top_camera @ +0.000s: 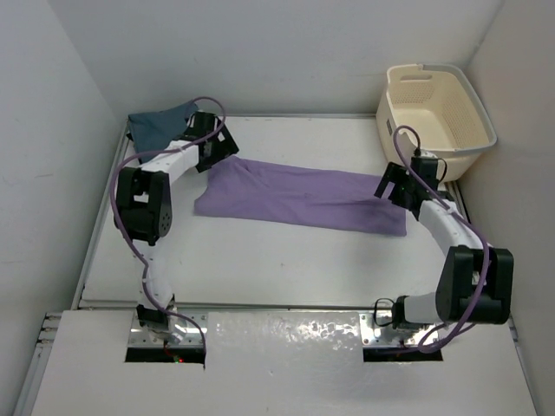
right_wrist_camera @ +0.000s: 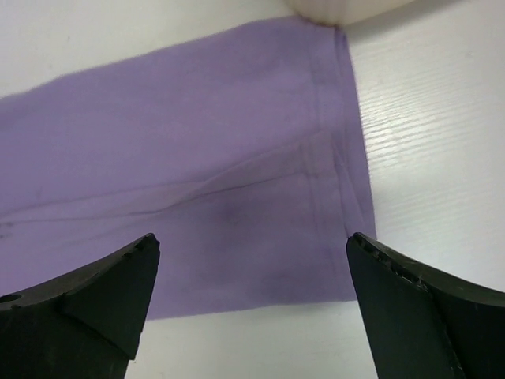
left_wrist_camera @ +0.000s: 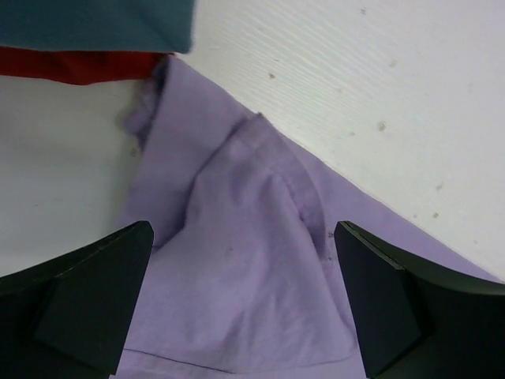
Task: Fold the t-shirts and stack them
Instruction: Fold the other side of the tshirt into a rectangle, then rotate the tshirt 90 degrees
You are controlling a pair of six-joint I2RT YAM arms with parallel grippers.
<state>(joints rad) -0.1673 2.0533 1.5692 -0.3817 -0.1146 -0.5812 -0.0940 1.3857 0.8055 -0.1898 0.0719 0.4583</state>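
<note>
Now the lavender t-shirt (top_camera: 299, 195) lies as a long strip across the middle of the top view. The left gripper (left_wrist_camera: 246, 304) hangs over its left end and the right gripper (right_wrist_camera: 251, 308) over its right end. Both have their fingers spread wide, pinching nothing. At upper left, the blue-grey shirt (top_camera: 160, 126) lies on a red shirt (left_wrist_camera: 79, 65).
</note>
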